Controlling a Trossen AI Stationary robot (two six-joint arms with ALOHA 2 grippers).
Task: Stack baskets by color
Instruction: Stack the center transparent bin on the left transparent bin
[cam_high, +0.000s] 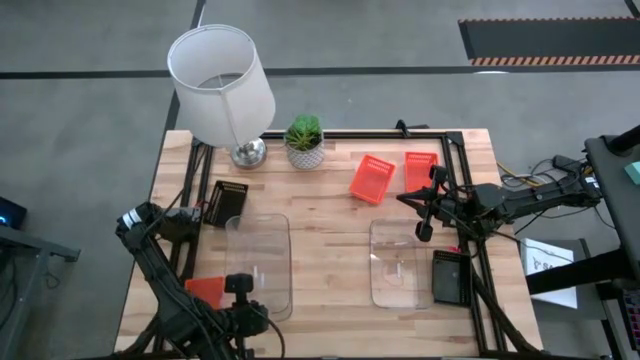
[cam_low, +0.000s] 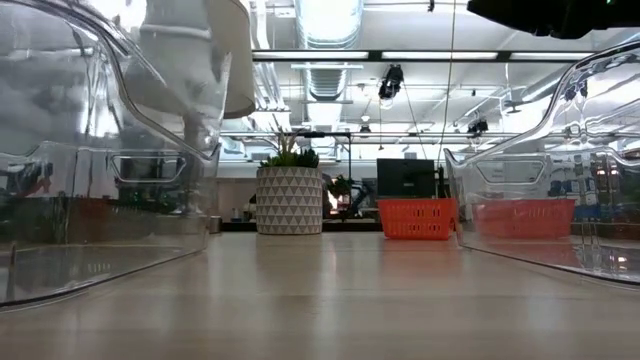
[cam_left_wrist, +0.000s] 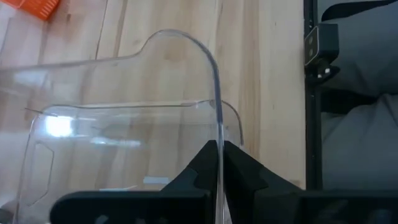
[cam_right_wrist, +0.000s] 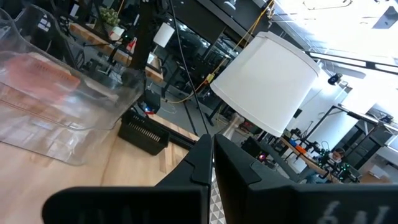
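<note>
Two clear baskets show in the high view, one at the near left (cam_high: 262, 262) and one at the near right (cam_high: 398, 262). My left gripper (cam_high: 240, 296) is shut on the left one (cam_left_wrist: 124, 124). Two orange baskets (cam_high: 373, 178) (cam_high: 420, 170) lie at the far right, and a third (cam_high: 205, 290) lies near the left arm. One black basket (cam_high: 228, 200) lies at the left and another (cam_high: 450, 277) at the near right. My right gripper (cam_high: 410, 200) hangs shut and empty above the table, past the right clear basket's far end. My left gripper pinches the clear basket's thin side wall at its rim (cam_left_wrist: 217, 134) between its two fingers, one finger on each face of the wall. The fingers slant down onto the rim at the basket's near left part. Whether the basket's base rests on the table, I cannot tell.
A lamp with a white shade (cam_high: 220, 82) and a potted plant (cam_high: 305, 143) stand at the far edge. A black frame rail (cam_high: 465, 200) runs along the table's right side. Bare wood (cam_high: 330, 250) lies between the two clear baskets.
</note>
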